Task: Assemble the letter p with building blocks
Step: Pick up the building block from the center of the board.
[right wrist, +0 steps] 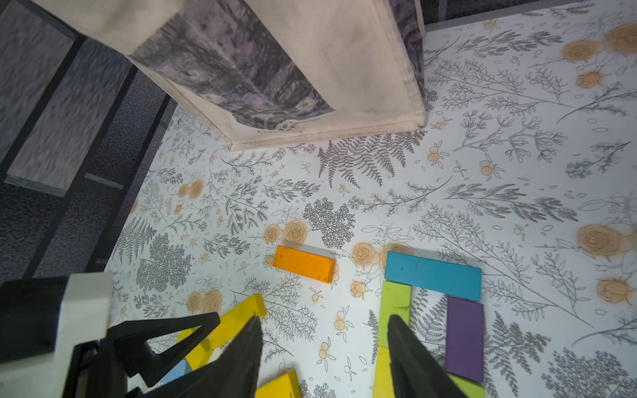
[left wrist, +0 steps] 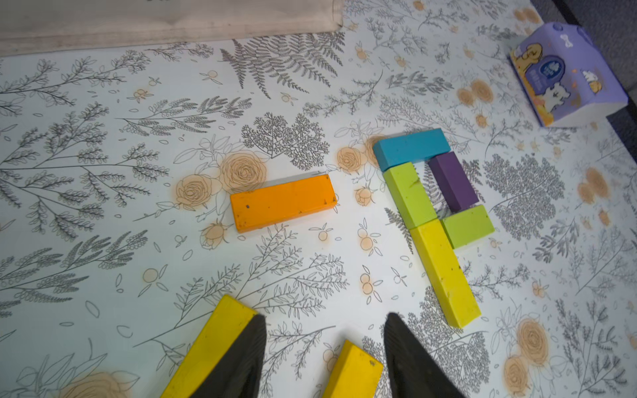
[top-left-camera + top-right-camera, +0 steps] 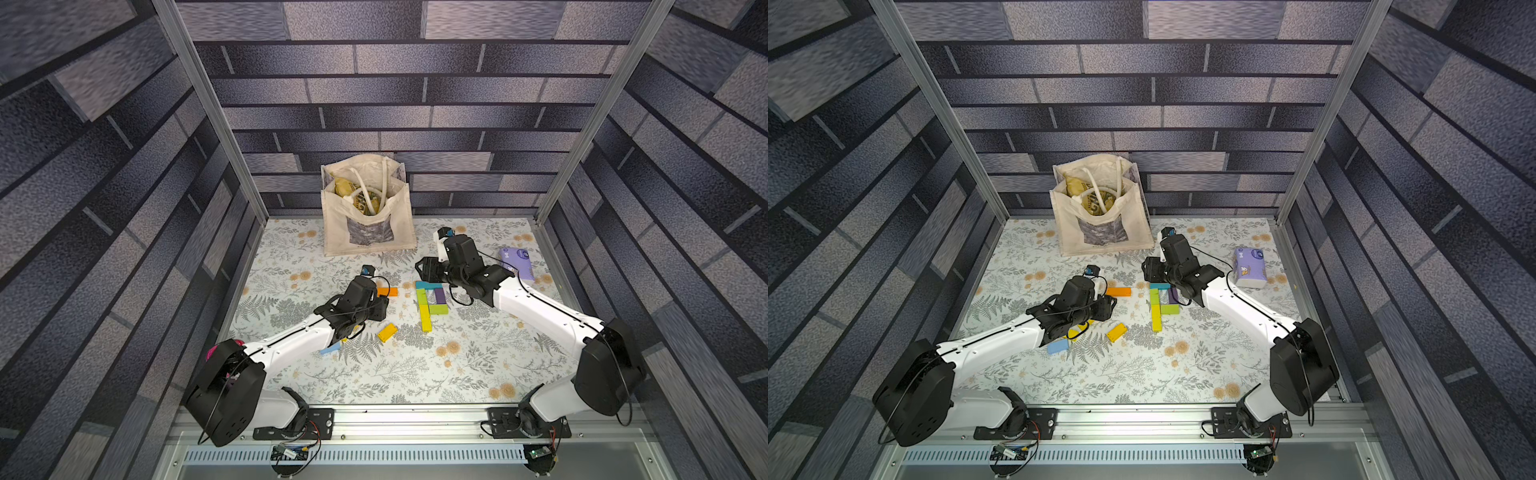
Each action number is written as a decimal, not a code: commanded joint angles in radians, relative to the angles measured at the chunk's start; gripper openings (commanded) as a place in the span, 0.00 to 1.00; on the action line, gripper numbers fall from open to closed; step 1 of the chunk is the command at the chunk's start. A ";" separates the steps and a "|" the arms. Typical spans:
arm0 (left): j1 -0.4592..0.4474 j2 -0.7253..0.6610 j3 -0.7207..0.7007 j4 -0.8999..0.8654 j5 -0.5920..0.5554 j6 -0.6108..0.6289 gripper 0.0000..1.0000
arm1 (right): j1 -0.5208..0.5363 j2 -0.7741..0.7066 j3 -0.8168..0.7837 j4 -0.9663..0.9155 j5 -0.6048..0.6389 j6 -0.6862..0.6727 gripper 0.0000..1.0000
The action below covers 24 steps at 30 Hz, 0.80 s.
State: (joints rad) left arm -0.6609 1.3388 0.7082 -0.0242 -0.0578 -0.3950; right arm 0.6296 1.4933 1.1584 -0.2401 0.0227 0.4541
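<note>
Table [image 3: 374, 374]: a floral-printed surface that carries everything I work with.

Left arm [image 3: 291, 340] and right arm [image 3: 536, 307]: both reach inward from the near rail. Mine on the left lies over the loose blocks; the right one ends by the top of the letter.

Tote bag [image 3: 368, 216]: it stands upright at the far edge against the back wall.

Tissue pack [image 3: 1249, 268]: purple, at the far right, well apart from the blocks.

Letter: it lies flat at mid-table. A teal block [image 2: 412, 148] forms the top bar. A short lime block [image 2: 408, 194] and a long yellow block [image 2: 444, 272] form the stem end to end. A purple block [image 2: 453, 182] and a short lime block [image 2: 468, 225] close the bowl.

Loose pieces: an orange block [image 2: 282, 203] lies just left of the letter. A short yellow block [image 3: 387, 332] lies nearer to me. A second long yellow block [image 2: 210, 348] and a light blue block [image 3: 1057, 345] lie partly under the left arm.

Left gripper [image 2: 325, 316]: fingers spread, pinching nothing.

Right gripper [image 1: 324, 317]: fingers spread and empty, one overlapping the stem.
</note>
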 commanded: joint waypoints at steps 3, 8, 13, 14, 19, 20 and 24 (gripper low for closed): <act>-0.083 0.013 0.017 -0.171 -0.106 0.057 0.61 | -0.015 -0.062 -0.019 -0.072 0.086 -0.046 0.65; -0.179 0.068 0.058 -0.244 -0.167 0.087 0.61 | -0.030 -0.109 -0.073 -0.056 0.080 -0.033 0.68; -0.238 0.136 0.091 -0.279 -0.209 0.099 0.61 | -0.042 -0.137 -0.129 -0.054 0.068 -0.026 0.69; -0.248 0.149 0.095 -0.282 -0.217 0.100 0.61 | -0.044 -0.142 -0.135 -0.053 0.068 -0.025 0.69; -0.256 0.207 0.121 -0.287 -0.251 0.092 0.62 | -0.048 -0.162 -0.168 -0.048 0.063 -0.019 0.69; -0.254 0.221 0.127 -0.282 -0.250 0.095 0.62 | -0.049 -0.163 -0.170 -0.050 0.063 -0.019 0.69; -0.244 0.284 0.151 -0.282 -0.218 0.103 0.62 | -0.052 -0.168 -0.176 -0.058 0.061 -0.019 0.70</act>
State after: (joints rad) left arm -0.9146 1.5909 0.8257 -0.2779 -0.2703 -0.3168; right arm 0.5869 1.3510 0.9913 -0.2825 0.0814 0.4290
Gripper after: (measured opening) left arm 0.619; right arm 0.695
